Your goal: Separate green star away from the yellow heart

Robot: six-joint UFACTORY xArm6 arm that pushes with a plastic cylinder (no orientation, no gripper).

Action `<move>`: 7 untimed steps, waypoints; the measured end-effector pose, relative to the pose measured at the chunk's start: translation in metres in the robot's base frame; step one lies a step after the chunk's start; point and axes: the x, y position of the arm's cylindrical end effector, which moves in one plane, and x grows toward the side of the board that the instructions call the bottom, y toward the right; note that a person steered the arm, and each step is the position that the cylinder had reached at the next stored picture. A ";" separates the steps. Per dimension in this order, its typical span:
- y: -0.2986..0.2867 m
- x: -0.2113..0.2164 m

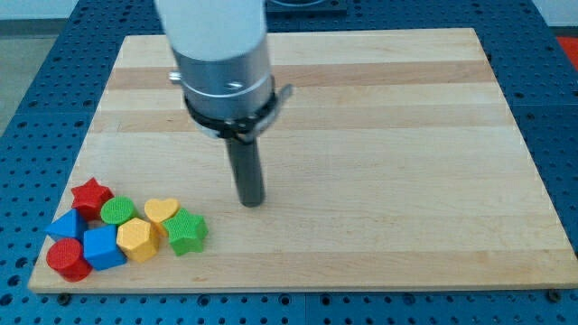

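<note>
**Star and heart not yet split**

Down at the view's bottom left, the green star (187, 232) sits touching the yellow heart (162, 211) on the tabletop (379, 181). Further up, my tip (251, 202) hovers to their upper right, apart – there's no claw here, nothing held, push yet to come

Wooden board (379, 135): pale, on a blue perforated table (27, 99). Cluster at the board's bottom-left corner: red star (90, 196) at top; green cylinder (117, 212) just right of it; blue block (66, 226); blue cube (103, 246); yellow hexagon (136, 238); red cylinder (68, 260) lowest, at left.
</note>
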 end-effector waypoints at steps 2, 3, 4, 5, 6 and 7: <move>0.033 0.074; -0.012 0.087; -0.058 0.087; -0.068 0.072; -0.068 0.048; -0.064 0.031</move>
